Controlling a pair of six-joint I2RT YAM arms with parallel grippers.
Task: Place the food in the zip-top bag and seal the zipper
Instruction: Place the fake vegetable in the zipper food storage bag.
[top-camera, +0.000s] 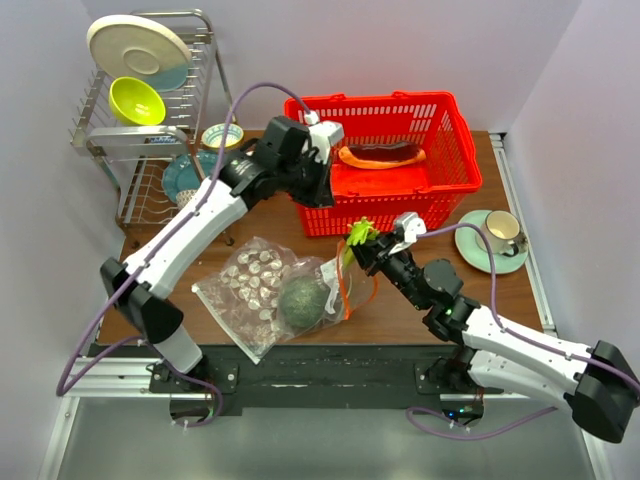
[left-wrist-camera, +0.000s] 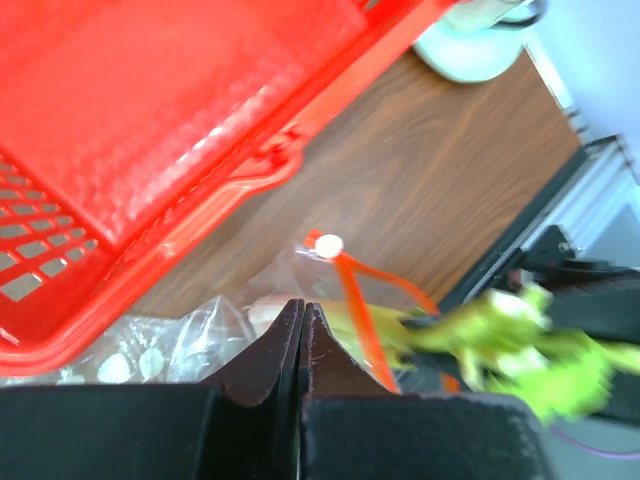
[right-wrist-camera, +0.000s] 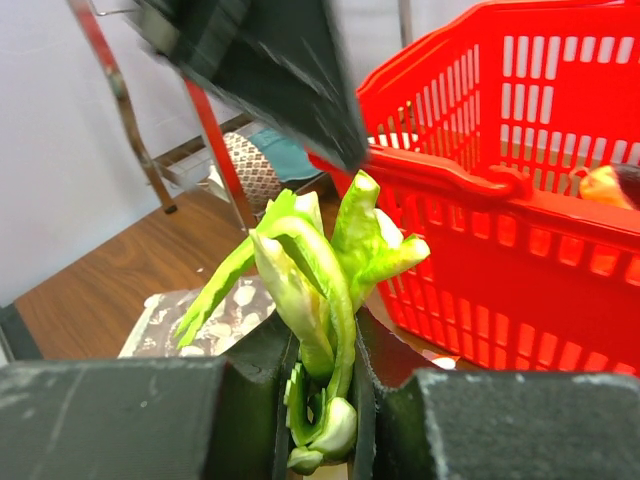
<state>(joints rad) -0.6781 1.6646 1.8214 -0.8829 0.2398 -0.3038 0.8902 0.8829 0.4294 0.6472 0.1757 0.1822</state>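
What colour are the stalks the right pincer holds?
The stalks are bright light green, clearest in the right wrist view.

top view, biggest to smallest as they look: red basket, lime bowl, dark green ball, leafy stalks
1. red basket
2. lime bowl and dark green ball look about alike. The bowl sits up on the rack, maybe nearer the camera, so I won't rank them.
3. leafy stalks

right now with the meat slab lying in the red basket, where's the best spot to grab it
Probably grip the slab across its short width near the middle, coming straight down from above. It lies flat and long on the floor of the basket, whose walls block any sideways approach.
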